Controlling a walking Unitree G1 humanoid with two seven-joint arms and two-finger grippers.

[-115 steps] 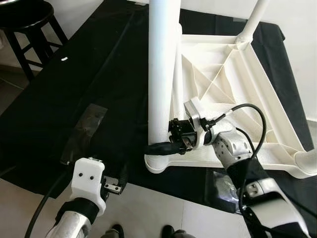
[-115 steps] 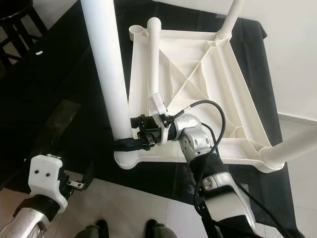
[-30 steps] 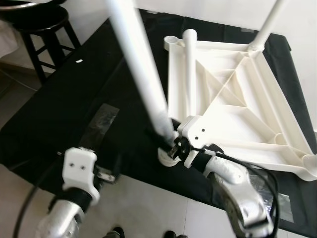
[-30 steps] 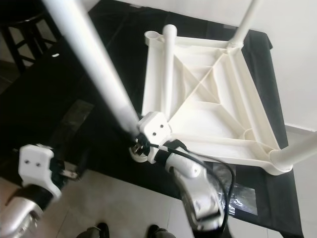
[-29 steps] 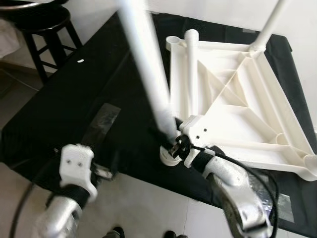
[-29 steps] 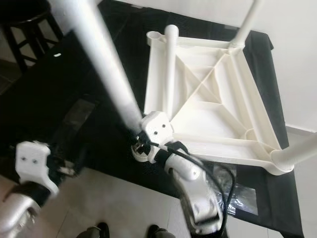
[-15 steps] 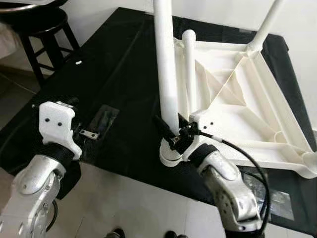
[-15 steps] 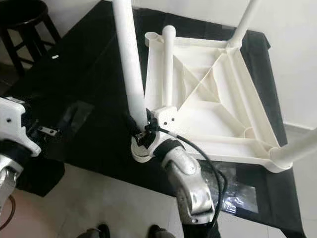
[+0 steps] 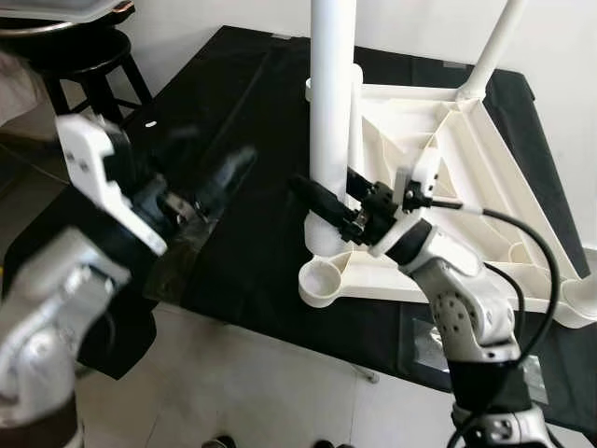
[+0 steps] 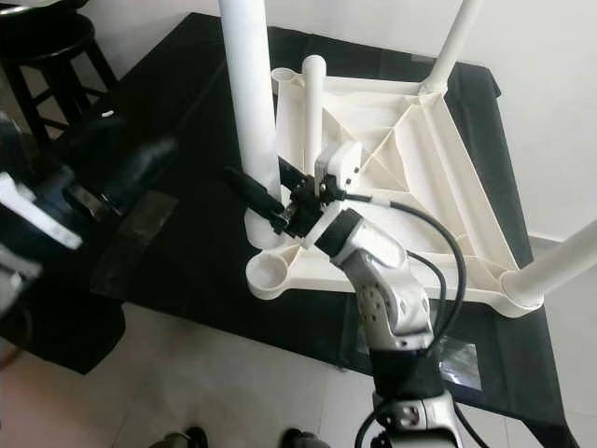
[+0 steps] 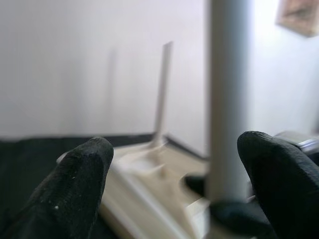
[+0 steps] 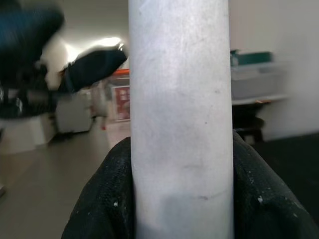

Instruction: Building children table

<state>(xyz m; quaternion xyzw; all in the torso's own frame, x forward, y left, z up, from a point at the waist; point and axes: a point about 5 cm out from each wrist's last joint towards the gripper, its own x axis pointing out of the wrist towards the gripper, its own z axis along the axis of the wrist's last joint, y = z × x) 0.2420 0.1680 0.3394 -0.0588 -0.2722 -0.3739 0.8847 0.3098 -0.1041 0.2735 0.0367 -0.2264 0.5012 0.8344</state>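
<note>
Leg [image 9: 332,112] is held upright in the air, clear of the empty corner socket [image 9: 321,279] of the upturned tabletop [image 9: 438,177], the right gripper [image 9: 328,207] clamping it low. Left gripper [image 9: 201,191] is approaching, fingers spread. Hollow plastic looks light, stiff, slippery; gripping low seems steadiest.

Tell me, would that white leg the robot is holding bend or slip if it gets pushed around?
Probably not bend: the leg looks like a thick, straight plastic tube. Its smooth surface could slip, though the right hand clamps it on both sides. Held upright in the air, clear of the empty corner socket, it would likely drop if released.
</note>
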